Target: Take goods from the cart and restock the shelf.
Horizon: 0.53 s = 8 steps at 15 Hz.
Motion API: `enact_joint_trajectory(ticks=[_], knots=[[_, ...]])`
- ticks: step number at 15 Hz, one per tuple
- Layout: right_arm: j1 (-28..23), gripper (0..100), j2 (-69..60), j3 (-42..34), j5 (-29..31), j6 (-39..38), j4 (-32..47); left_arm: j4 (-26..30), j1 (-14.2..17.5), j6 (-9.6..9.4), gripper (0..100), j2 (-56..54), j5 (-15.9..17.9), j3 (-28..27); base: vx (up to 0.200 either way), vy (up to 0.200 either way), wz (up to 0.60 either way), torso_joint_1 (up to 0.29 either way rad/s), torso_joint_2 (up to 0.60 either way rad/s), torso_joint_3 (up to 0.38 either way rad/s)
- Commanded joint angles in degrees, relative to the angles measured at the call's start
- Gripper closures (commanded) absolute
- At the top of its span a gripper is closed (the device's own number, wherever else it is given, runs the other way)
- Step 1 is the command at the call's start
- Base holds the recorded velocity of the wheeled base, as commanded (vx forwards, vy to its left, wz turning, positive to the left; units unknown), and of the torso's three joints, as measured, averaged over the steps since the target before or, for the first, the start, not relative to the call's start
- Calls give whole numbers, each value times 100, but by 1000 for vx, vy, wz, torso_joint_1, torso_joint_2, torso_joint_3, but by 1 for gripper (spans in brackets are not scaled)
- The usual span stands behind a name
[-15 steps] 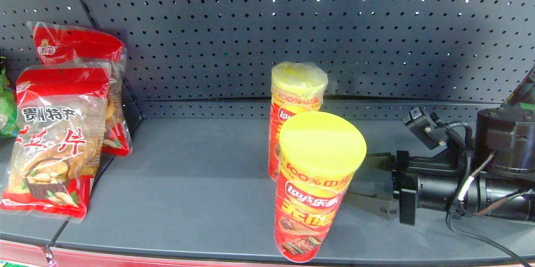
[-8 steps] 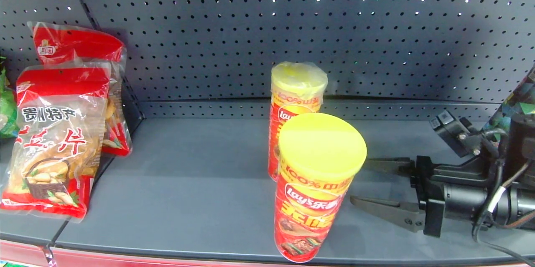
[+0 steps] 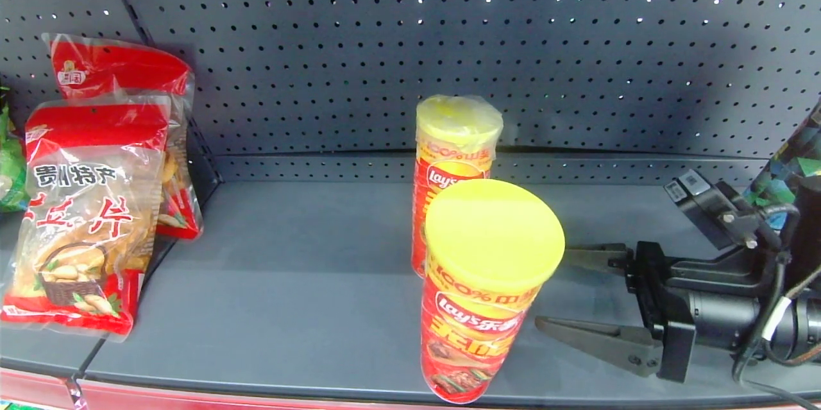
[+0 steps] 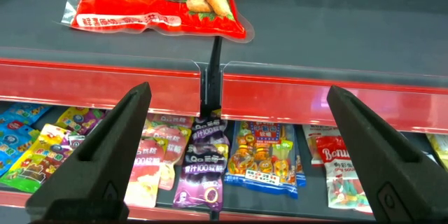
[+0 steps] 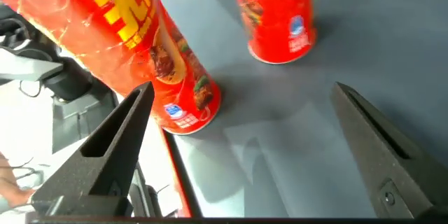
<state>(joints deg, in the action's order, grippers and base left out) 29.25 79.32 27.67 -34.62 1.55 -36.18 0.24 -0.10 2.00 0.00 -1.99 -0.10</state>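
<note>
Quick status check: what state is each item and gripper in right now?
Front red chip can with yellow lid: standing, lid on, ungripped.
Rear red chip can, film-wrapped lid: standing, lid on.
Red snack bags: sealed, leaning upright.
Right gripper: open, beside front can.
Left gripper: open, empty.

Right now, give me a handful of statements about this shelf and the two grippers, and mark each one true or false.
1. The right gripper is open beside the front chip can. True.
2. The front chip can lies on its side. False: it stands on its base near the front edge of the shelf.
3. The front chip can and the rear chip can both have yellow lids. True.
4. The red snack bags stand to the right of the cans. False: they are at the shelf's left end.
5. The left gripper is shut on a packet. False: it is open and holds nothing.
</note>
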Motion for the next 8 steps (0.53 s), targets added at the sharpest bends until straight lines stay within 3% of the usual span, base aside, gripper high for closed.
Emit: enact_joint_trajectory(ticks=[1,8], knots=[[81,0,30,1,-1,3,6,2,1,2,0,9,-3,1,0,0,0,0,0,0],[292,0,215,89,-1,21,-3,2,1,2,0,9,-3,1,0,0,0,0,0,0]])
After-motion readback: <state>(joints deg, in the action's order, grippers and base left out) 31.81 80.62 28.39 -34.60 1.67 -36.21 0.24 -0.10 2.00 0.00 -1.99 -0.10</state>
